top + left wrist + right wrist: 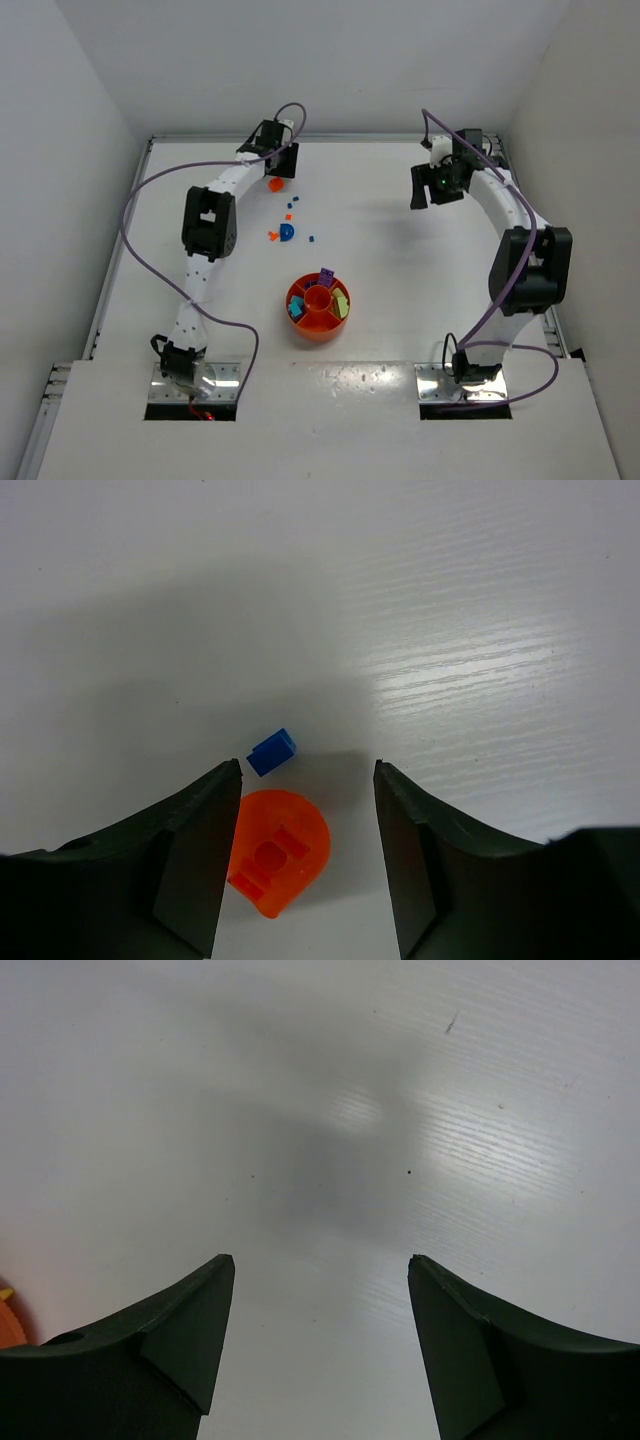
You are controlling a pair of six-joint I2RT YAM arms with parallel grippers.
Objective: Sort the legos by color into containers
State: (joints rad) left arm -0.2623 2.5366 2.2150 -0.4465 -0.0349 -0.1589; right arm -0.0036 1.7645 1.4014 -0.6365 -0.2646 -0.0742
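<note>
The round orange tray point(318, 322) stands at the table's middle, with a purple, a yellow-green and blue bricks in its wedges. My left gripper point(279, 172) is open toward the back, a little left of the middle, right above an orange rounded piece point(277, 851), which lies between its fingers beside the left one. A small blue brick point(271, 752) lies just beyond the fingertips. My right gripper point(432, 188) is open and empty over bare table at the far right; an orange edge of the tray point(12, 1322) shows at the left of its view.
Loose pieces lie between the left gripper and the tray: a blue rounded piece point(287, 232), small orange bricks point(273, 236) and tiny blue ones point(311, 239). White walls close the table at the back and sides.
</note>
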